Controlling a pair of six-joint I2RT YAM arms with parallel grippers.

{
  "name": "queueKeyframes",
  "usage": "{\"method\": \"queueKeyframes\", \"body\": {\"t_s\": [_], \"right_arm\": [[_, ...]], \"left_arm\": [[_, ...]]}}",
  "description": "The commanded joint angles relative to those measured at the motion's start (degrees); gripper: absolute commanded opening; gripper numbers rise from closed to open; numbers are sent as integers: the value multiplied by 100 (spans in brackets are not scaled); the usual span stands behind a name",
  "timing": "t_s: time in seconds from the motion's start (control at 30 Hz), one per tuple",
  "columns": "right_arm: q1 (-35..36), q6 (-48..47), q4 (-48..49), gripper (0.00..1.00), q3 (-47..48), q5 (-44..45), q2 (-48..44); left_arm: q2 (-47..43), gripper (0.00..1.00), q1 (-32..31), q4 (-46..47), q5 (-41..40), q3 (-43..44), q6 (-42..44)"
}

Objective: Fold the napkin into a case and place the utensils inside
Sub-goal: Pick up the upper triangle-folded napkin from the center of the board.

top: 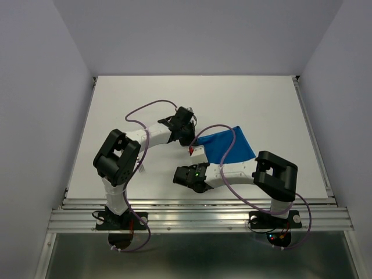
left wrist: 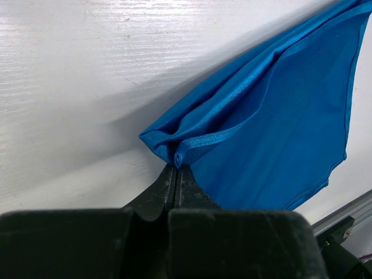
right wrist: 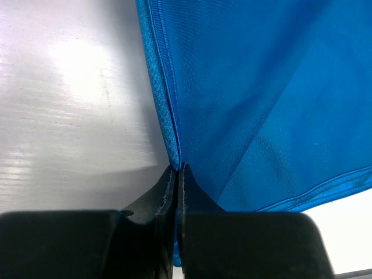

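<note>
Cloth, thin and limp: the napkin (top: 232, 145) should weigh next to nothing, sag wherever it is not held, and slide easily over the table (top: 145, 93), since the weave has a slight sheen. It has no stiffness, so a crease will probably hold only if pressed flat. Nothing about it is fragile. The best hold is likely the stitched hem at corners and edges, which is thicker than the open middle and where a pinch can catch every layer. Both arms grip there now. In its wrist view, the left gripper (left wrist: 176, 168) has its jaws closed tight on a bunched, rolled bit of hem at a corner, with cloth fanning away to the right. The right gripper (right wrist: 176, 170) is likewise pressed together on a hemmed edge that runs straight away from the fingertips. From above, the left gripper (top: 190, 141) and right gripper (top: 197, 154) sit close together at the napkin's left side. The napkin is bright blue with soft creases and a ribbed border. It lies right of centre on the white table as a rough four-sided patch, wider at its far right. It seems doubled over near the left pinch, though the layer count is unclear. No narrow pouch is formed yet, so folding looks to be at an early stage. What looks like a fork's tines is visible on the table by the left arm.
</note>
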Motion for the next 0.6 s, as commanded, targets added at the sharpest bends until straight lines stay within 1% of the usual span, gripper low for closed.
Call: {"method": "queueKeyframes", "body": {"t_s": [0.0, 0.2, 0.33, 0.5, 0.53, 0.57], "right_arm": [[70, 120, -2, 1, -165, 239, -72], [70, -600, 499, 1, 141, 178, -406], [70, -1101, 965, 1, 484, -130, -512], [70, -1506, 1484, 1, 985, -499, -381], [70, -1567, 1545, 1, 1090, -587, -267], [70, -1672, 1668, 1, 1318, -761, -205]], "left_arm": [[-393, 0, 67, 89, -90, -9, 114], [-604, 0, 365, 36, -29, 44, 264], [-876, 0, 654, -25, 33, 18, 360], [-1447, 0, 1103, -297, -2, -26, 545], [-1544, 0, 1278, -333, 6, -44, 606], [-1710, 0, 1376, -411, 24, -53, 632]]}}
